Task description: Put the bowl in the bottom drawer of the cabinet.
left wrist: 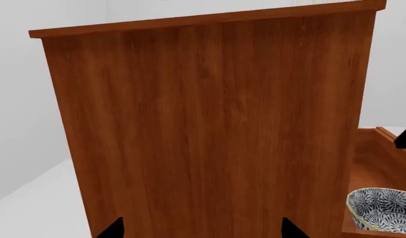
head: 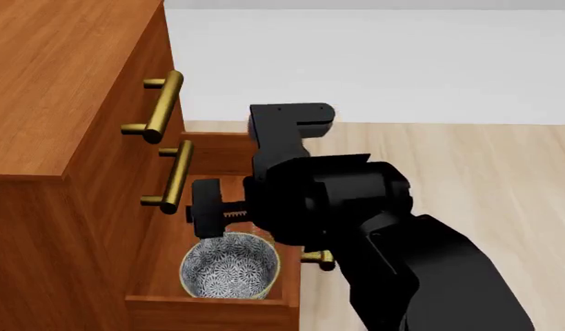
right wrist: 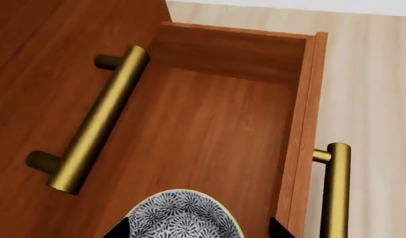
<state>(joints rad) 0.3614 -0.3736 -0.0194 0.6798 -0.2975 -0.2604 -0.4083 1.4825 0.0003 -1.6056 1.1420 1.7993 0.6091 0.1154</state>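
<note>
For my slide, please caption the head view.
Right gripper above the bowl inside the open bottom drawer.

Bottom drawer [right wrist: 222, 124] pulled out of cabinet [head: 52, 103], open from above; floor bare behind bowl [right wrist: 183, 218], up to far wall. Bowl fills near end of drawer. Middle drawer's brass handle [right wrist: 90, 124] overhangs drawer's cabinet side, narrowing access there. Right gripper [head: 229, 215] sits directly over bowl. Flat cabinet side panel [left wrist: 209, 129] blocks left gripper [left wrist: 203, 229] ahead; floor open beside cabinet.

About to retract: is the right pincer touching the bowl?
Cannot tell. In the right wrist view, both fingertips flank the bowl at the frame edge, with neither contact nor gap plainly visible.
</note>
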